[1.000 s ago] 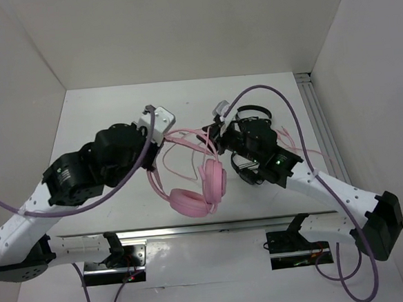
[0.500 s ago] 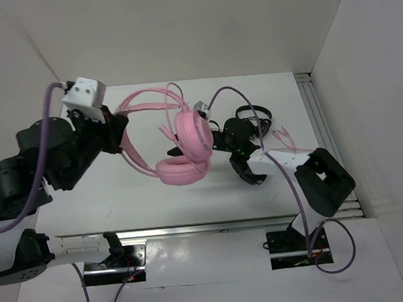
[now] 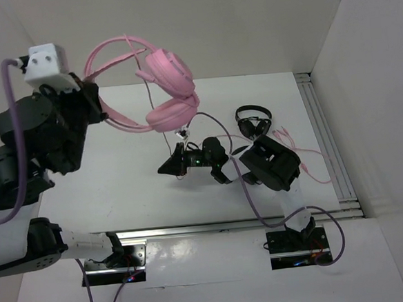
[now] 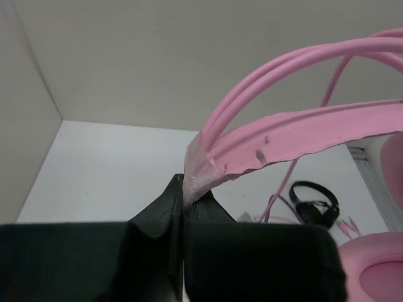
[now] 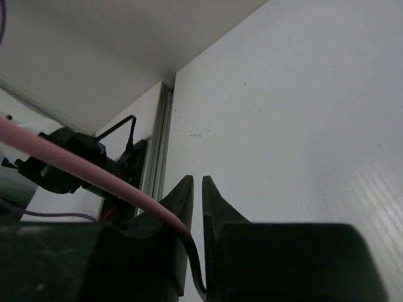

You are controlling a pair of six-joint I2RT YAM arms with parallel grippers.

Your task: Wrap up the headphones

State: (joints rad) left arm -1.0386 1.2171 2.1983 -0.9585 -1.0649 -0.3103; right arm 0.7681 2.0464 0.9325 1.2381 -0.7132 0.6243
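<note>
The white table filled the floor of the walled cell. The left arm stood tall over the table's near-left corner, and the right arm was folded low near the middle, reaching towards the left edge.

The pink headphones hung in the air, clear of the table, above its far edge and left of centre. Both padded cups dangled close together below the double-wire headband. A small black headset lay flat on the table towards the far-right corner, well apart from the pink one.

The left end effector was clamped on the middle of the headband, its fingers pressed together around the pink band (the wires fanned out from that grip).

The thin pink cable ran down into the right end effector, which sat just above the table near its centre. Its fingers were drawn nearly together, with the cable pinched between them. More of the cable trailed loosely on the table near the right edge.
</note>
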